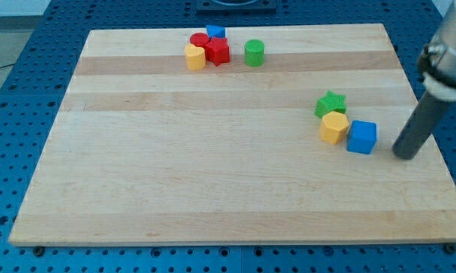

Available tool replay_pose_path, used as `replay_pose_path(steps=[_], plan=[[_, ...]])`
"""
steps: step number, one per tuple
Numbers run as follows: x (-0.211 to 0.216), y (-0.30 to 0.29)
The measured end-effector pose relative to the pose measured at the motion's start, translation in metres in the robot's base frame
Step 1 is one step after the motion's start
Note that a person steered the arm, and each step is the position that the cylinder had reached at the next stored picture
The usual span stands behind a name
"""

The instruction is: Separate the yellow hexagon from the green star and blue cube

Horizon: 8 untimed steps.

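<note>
We see our yellow hexagon [334,127] touching the blue cube [362,137] on its right and the green star [331,103] just above it. My tip [404,155] is a bare rod holding nothing, near the cube's right side, on the wooden board [212,174].

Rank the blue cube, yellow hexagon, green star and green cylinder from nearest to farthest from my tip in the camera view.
Measured from my tip, at the view's right:
1. blue cube, just to the tip's left.
2. yellow hexagon, left of the cube and against it.
3. green star, above the hexagon.
4. green cylinder, far off near the view's top.
</note>
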<state>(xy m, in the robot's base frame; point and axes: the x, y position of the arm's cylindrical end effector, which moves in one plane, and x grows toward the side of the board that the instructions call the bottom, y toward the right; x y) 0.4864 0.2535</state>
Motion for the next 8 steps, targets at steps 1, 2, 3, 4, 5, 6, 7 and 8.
replay_pose_path(steps=[1, 2, 3, 4, 5, 6, 7, 8], plan=[[-0.042, -0.007], [-0.006, -0.05], [0.04, -0.053], [-0.004, -0.029], [-0.044, -0.066], [-0.043, -0.145], [-0.043, -0.191], [-0.041, -0.157]])
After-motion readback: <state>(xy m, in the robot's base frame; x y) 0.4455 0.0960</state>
